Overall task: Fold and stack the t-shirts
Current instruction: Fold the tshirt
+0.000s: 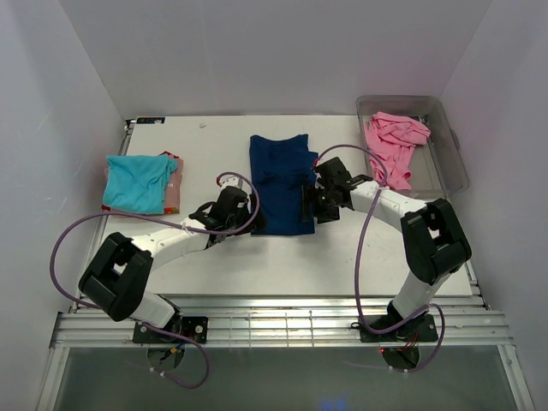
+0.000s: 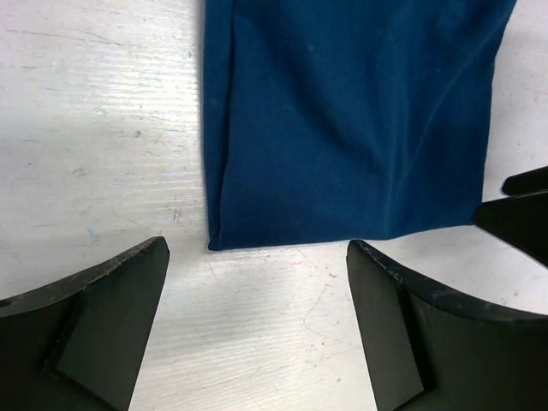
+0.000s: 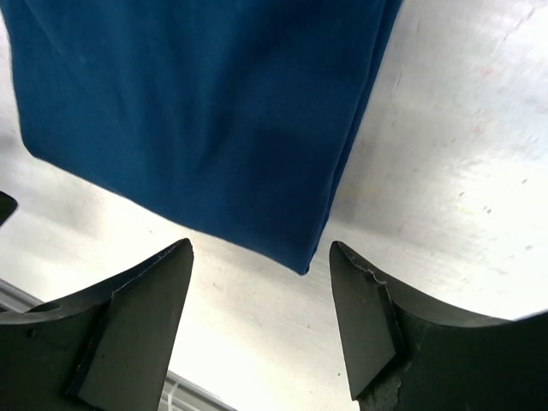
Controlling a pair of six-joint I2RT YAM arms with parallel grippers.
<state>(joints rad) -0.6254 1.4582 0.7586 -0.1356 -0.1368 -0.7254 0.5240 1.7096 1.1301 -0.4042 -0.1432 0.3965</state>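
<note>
I watch a white table (image 1: 282, 265) filling the booth on my monitor, its top marked by fine scratches (image 2: 315, 301) that I pick up only in the close views. A clear plastic tub (image 1: 452, 152) sits on the table's far right corner, its long side following the right edge. A small dark label (image 1: 150, 121) lies at the table's far left corner. Plain white walls (image 1: 274, 60) rise from the table's far, left and right edges. A ribbed metal rail (image 1: 282, 325) runs along its near edge, with a grey panel (image 1: 274, 377) just beyond.
</note>
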